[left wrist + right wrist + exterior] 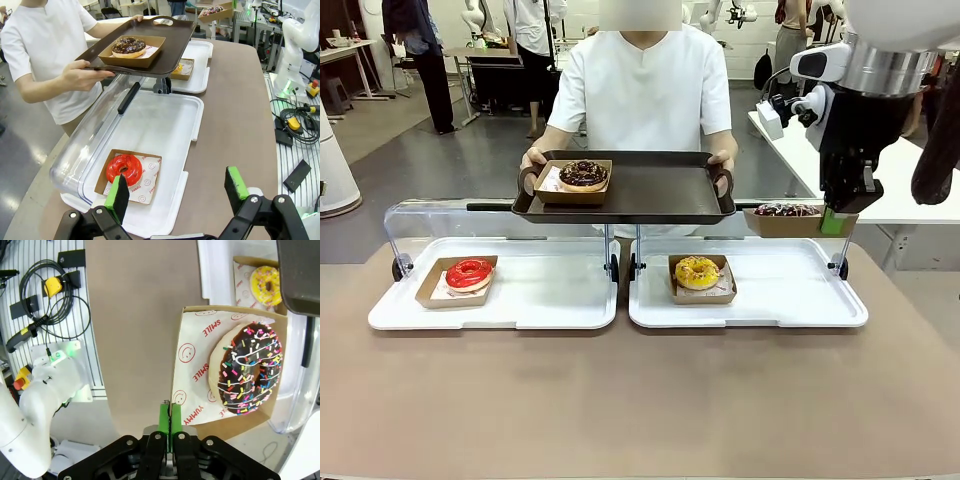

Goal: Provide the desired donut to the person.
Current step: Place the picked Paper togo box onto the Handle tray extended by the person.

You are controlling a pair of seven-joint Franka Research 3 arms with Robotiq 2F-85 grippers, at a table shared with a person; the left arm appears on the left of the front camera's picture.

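From my front camera the right gripper [836,222] hangs at about three o'clock of the scene, its green pads pressed together on the near edge of a brown cardboard tray holding a chocolate-glazed donut with coloured sprinkles [786,210]; the black fingers hide that tray's right end, and I can only make out the donut's top edge-on. My right wrist camera gives it better: the sprinkled donut [252,369] lies flat in its tray, hole facing the lens, tray held level, its far corner stopping short of the picture's edge at three o'clock. The person in the white short-sleeved shirt [642,88] stands at twelve o'clock, both hands gripping a dark brown plastic serving tray [665,196] with its long axis left to right; a plain chocolate donut in a cardboard tray [583,175] sits on its left part. Below, two white plastic trays [550,300] lie side by side, a red-glazed donut [469,272] at nine o'clock, a yellow-glazed donut [697,271] near centre. My left gripper [177,192] has its fingers spread wide, holding nothing, off to the left of the red one.
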